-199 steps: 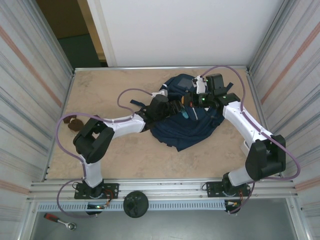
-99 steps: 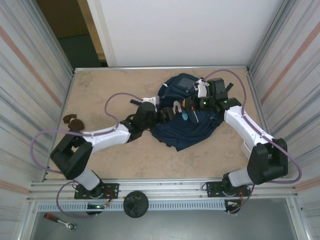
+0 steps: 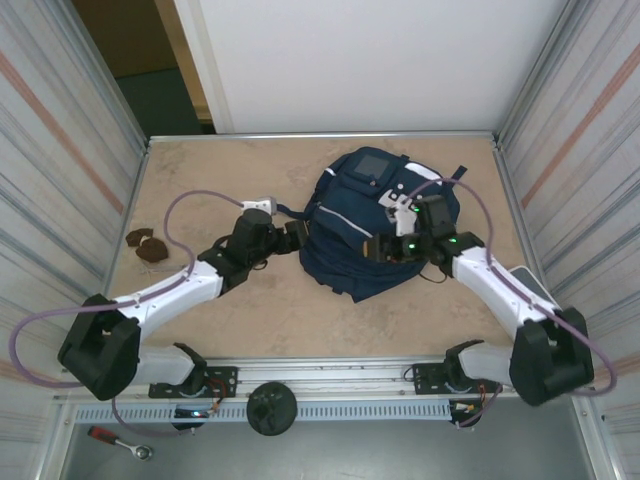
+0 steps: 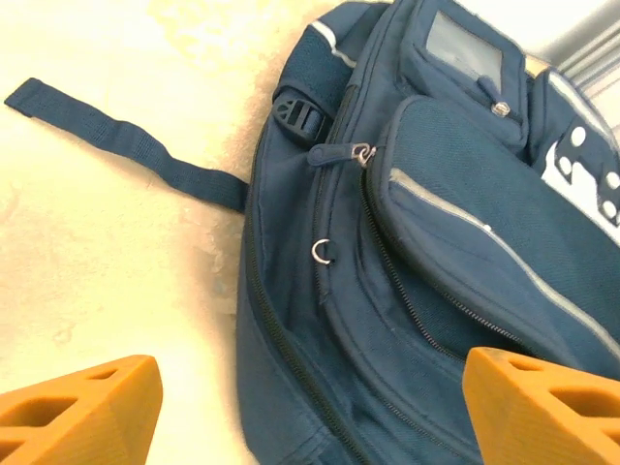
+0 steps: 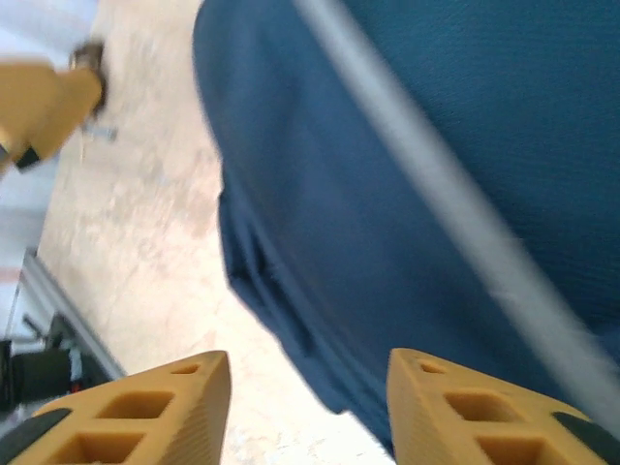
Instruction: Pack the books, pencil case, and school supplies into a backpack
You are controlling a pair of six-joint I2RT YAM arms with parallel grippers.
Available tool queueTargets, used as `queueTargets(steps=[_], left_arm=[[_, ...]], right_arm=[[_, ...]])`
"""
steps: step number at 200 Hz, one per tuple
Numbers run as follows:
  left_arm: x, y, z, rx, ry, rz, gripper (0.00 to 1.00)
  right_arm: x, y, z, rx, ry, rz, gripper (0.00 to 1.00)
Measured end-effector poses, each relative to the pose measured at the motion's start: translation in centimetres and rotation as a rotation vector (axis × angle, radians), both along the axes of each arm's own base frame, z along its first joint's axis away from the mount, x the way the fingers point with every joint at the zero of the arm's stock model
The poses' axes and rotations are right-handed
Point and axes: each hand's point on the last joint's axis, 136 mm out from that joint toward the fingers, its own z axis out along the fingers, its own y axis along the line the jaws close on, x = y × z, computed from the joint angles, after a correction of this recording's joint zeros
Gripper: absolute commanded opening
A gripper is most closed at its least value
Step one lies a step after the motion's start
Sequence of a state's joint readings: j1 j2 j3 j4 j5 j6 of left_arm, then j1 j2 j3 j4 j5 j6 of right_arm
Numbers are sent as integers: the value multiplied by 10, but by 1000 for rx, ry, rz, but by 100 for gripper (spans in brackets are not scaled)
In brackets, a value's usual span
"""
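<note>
Your backpack [image 3: 345,215] lies right of centre on the tabletop [image 3: 200,170]. Your left tool [image 3: 293,237] sits at its 9 o'clock edge, jaws wide and empty. Your right tool [image 3: 370,248] is over its 6 o'clock part, jaws parted and empty.
</note>
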State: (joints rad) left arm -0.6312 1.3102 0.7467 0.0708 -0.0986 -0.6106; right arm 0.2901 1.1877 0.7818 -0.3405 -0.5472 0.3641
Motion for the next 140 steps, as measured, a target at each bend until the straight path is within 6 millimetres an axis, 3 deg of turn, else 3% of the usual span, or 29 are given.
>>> queueTargets(steps=[17, 33, 53, 74, 111, 140], left_arm=[[13, -9, -6, 33, 39, -43, 85], [38, -22, -11, 39, 79, -81, 87], [66, -35, -17, 12, 112, -128, 87], [85, -49, -30, -15, 158, -179, 80], [78, -72, -68, -53, 266, -272, 62], [65, -78, -74, -91, 267, -309, 57]], right_arm=[[17, -36, 11, 5, -51, -147, 56], [33, -62, 10, 18, -54, -264, 64], [50, -77, -2, 31, -22, -342, 66], [62, -83, -20, 43, 32, -383, 66], [80, -82, -35, 51, 79, -401, 65], [94, -81, -35, 59, 74, -399, 62]])
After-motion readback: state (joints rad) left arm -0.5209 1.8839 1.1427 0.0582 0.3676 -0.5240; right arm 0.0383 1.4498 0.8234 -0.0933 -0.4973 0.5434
